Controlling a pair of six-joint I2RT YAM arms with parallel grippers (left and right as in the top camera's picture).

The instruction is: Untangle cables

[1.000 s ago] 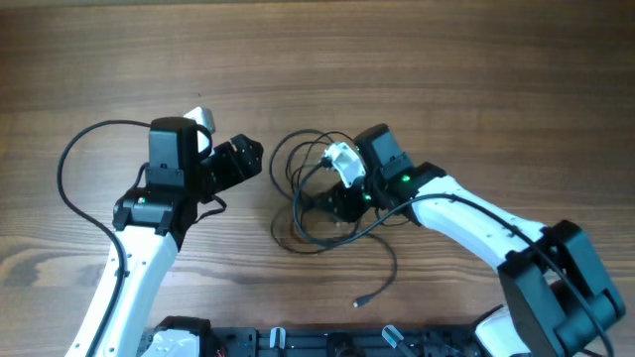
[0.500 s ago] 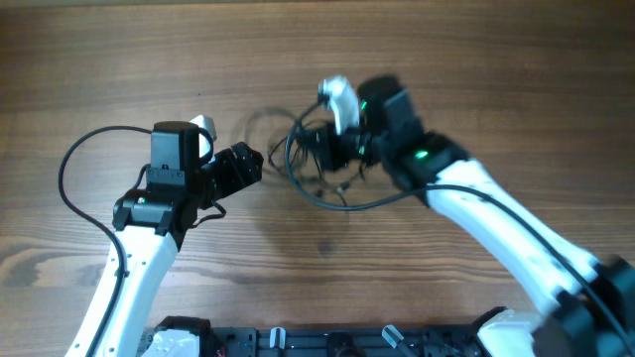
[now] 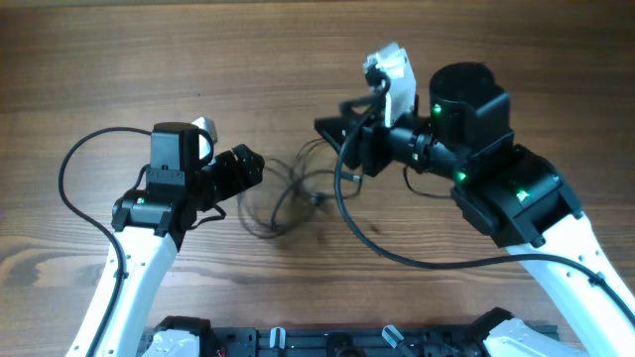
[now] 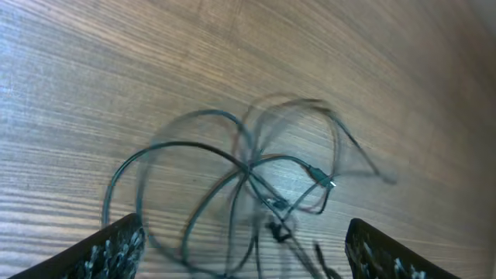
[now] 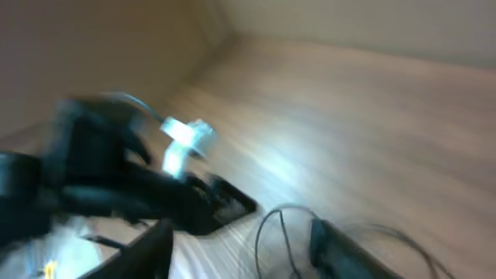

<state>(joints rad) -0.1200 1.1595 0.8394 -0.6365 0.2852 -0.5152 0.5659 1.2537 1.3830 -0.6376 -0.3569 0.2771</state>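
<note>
Tangled cables fall mid-frame above the surface, just right of the spread left end effector, the nearer one. The right end effector, also parted, hovers up-right of them.

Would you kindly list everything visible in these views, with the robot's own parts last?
table: one, brown wood, under everything
cables: tangled heap, count unclear, thin black, falling above the table between the grippers
base: one, black, near edge
arm cables: two, thicker black, one off each arm
left arm: one, white and black, left side
right arm: one, white and black, right side
left gripper: one, black, open, facing the tangle
right gripper: one, black, open, right of the tangle
</note>
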